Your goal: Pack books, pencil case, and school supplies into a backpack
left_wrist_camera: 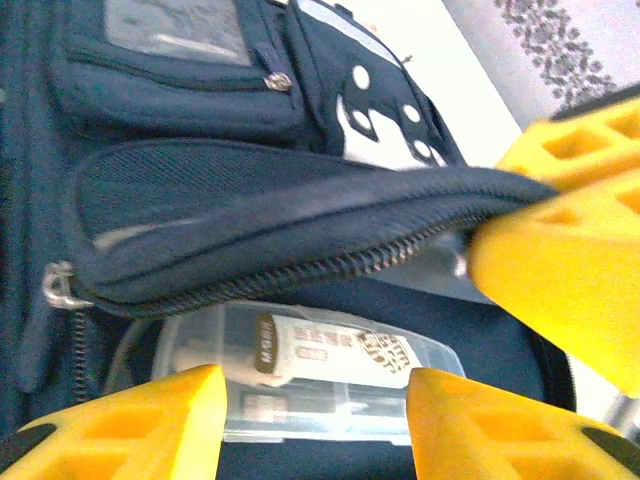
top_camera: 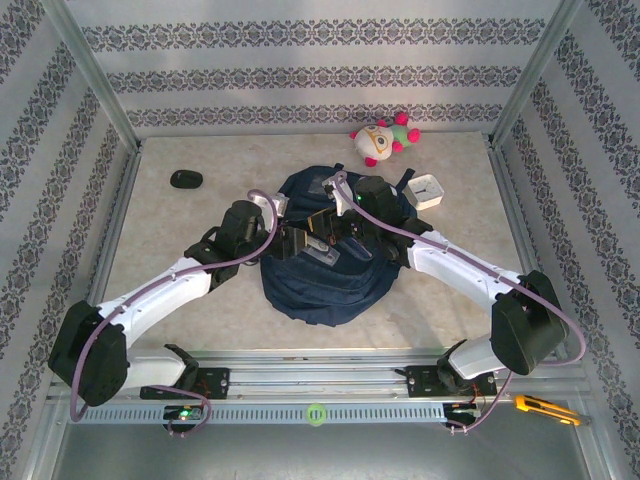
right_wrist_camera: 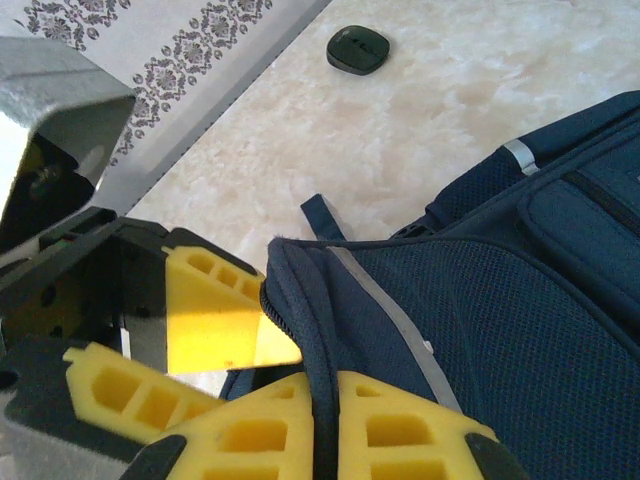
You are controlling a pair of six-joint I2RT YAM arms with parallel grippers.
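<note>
The backpack (top_camera: pixel 330 285) lies flat in the middle of the table (top_camera: pixel 160 210). The right gripper (right_wrist_camera: pixel 322 425) is clamped tight on the zippered rim of its flap and lifts it so the mouth gapes. Under that raised flap the pencil case (left_wrist_camera: pixel 330 370) lies inside the opening, a pale, see-through box with a printed label. The left gripper (left_wrist_camera: pixel 315 425) faces it head-on, jaws about half apart and nothing pinched between them. The case sits just beyond the fingertips, its long axis running crosswise to the gap and reaching past both fingers (so a grasp along its length is not on offer from here). Whether the fingertips touch the case I cannot tell. The left arm is the nearer one and the only free one. In my judgement the coming move is a push deeper into the bag, straight away from that gripper, while the right one holds the flap high. The black oval object (right_wrist_camera: pixel 358 48) rests well apart at the far left.
</note>
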